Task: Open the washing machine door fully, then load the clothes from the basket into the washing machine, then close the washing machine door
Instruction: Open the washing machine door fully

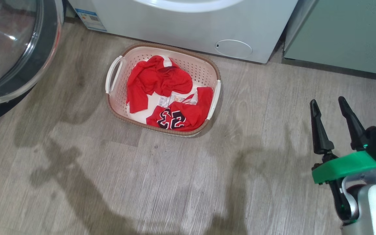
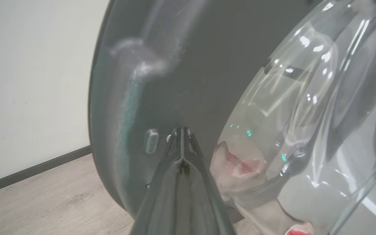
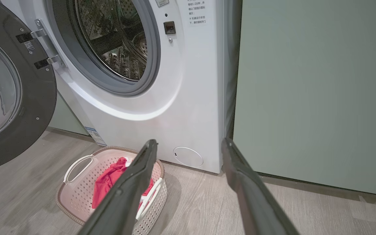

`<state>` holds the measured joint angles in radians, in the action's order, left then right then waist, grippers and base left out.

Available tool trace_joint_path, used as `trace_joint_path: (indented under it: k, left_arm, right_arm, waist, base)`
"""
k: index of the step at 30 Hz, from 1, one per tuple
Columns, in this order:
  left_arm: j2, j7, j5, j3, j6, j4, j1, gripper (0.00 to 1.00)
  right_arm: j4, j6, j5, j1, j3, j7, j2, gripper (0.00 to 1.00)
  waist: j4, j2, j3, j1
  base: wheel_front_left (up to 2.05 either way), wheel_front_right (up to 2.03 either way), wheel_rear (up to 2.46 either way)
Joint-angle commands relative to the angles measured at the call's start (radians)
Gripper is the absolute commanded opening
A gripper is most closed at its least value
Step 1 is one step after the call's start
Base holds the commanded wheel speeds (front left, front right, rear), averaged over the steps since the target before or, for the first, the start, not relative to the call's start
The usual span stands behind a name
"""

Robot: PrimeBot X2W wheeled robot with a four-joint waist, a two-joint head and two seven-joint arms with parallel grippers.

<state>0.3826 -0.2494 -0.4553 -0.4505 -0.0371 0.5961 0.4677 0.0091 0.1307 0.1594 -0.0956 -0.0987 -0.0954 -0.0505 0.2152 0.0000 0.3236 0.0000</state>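
The washing machine door is hanging open at left, the left gripper pinched closed at its rim. The clothes are lying in the basket before the washing machine. The right gripper is hovering near right, spread wide, empty.

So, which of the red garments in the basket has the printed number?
The red garment at the basket's end farther from the washing machine; its black-and-white print shows, while the other garment looks plain red.
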Motion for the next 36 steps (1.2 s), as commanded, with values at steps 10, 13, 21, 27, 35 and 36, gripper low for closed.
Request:
trace_joint_path:
  k: [10,13,21,27,35,36]
  left_arm:
    - [0.021,-0.012,0.091,-0.13,0.033,-0.085,-0.017,0.0]
    - [-0.037,-0.012,0.117,-0.155,0.032,-0.168,-0.076,0.0]
    - [-0.242,-0.003,0.168,-0.095,0.075,-0.477,-0.291,0.47]
    - [-0.291,0.064,0.185,0.011,0.106,-0.64,-0.382,1.0]
    - [-0.312,0.119,0.226,0.16,0.12,-0.735,-0.423,1.0]
    - [-0.314,0.126,0.23,0.178,0.12,-0.741,-0.428,1.0]
  right_arm:
    - [-0.017,0.0,0.015,-0.023,0.033,-0.017,0.0,1.0]
    - [-0.006,0.0,0.023,-0.019,0.037,-0.025,0.0,1.0]
    - [0.028,0.0,0.046,-0.008,0.056,-0.053,0.0,1.0]
    - [0.045,0.0,0.057,0.001,0.061,-0.07,0.0,1.0]
    - [0.063,0.0,0.064,0.014,0.074,-0.084,0.0,1.0]
    - [0.065,0.0,0.065,0.016,0.076,-0.086,0.0,1.0]
  waist:
    - [-0.027,0.0,-0.019,0.0]
    - [-0.033,0.0,-0.034,0.0]
    - [-0.06,0.0,-0.085,0.0]
    - [-0.087,0.0,-0.114,0.0]
    - [-0.143,0.0,-0.154,0.0]
    - [-0.153,0.0,-0.159,0.0]
  base:
    - [0.0,0.0,0.0]
    - [0.0,0.0,0.0]
    - [0.0,0.0,0.0]
    - [0.0,0.0,0.0]
    - [0.0,0.0,0.0]
    - [0.0,0.0,0.0]
